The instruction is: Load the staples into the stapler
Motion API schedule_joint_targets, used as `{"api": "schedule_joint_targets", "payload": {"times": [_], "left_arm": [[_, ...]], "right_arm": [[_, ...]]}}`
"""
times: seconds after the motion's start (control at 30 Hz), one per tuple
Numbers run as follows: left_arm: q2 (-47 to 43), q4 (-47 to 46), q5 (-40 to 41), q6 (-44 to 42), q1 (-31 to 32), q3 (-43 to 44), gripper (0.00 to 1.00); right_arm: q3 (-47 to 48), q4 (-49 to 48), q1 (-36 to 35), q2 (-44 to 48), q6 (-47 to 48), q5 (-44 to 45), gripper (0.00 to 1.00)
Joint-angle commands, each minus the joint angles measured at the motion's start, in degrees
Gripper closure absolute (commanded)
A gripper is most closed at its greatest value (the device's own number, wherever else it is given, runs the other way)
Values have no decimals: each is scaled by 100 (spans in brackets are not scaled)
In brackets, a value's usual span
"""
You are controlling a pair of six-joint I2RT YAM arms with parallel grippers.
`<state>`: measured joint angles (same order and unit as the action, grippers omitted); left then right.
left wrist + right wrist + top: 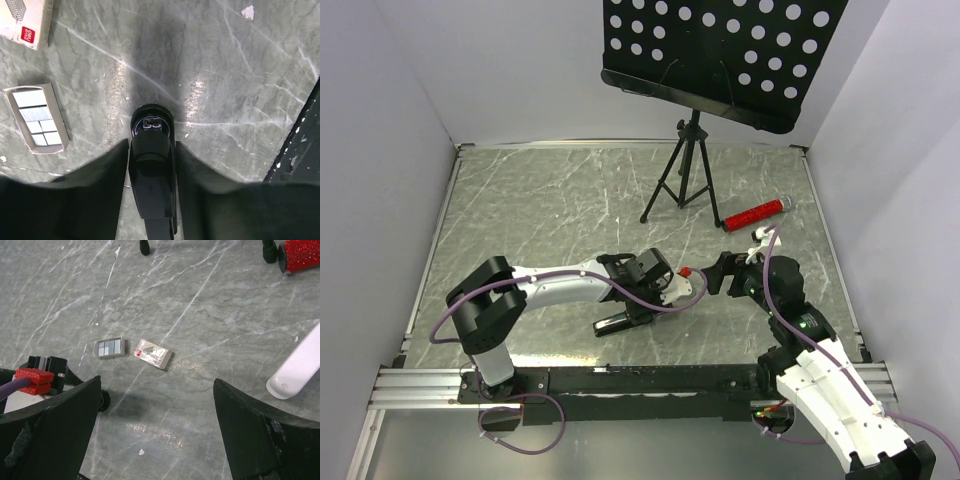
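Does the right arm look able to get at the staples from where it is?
Probably yes. The right gripper is wide open, and the staples lie uncovered on bare table ahead of it, apart from the small box. The left gripper, around the stapler, sits off to one side.

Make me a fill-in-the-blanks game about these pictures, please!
1. The stapler between the left gripper's fingers is coloured ____.
2. The right gripper is wide ____ and holds nothing.
3. The staples lie on the table next to a little tan-and-white ____.
4. The glittery tube by the tripod is ____.

Missing words: black, open, box, red.
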<state>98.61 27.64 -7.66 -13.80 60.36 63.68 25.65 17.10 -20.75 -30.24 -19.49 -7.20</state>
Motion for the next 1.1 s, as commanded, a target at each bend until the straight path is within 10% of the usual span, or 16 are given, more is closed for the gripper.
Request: {"api": "schedule_joint_targets", "payload": {"times": [0.0, 0.13, 1.07], "left_arm": [[-26, 5, 10, 18, 29, 180, 61], [-201, -100, -34, 36, 29, 101, 99], [-2654, -2877, 116, 1336, -226, -1183, 99]], "right_arm": [[-34, -269, -34, 53, -3, -53, 0], [-121, -312, -34, -34, -134, -175, 0], [-350, -2817, -737, -2188, -2173, -2321, 23]]}}
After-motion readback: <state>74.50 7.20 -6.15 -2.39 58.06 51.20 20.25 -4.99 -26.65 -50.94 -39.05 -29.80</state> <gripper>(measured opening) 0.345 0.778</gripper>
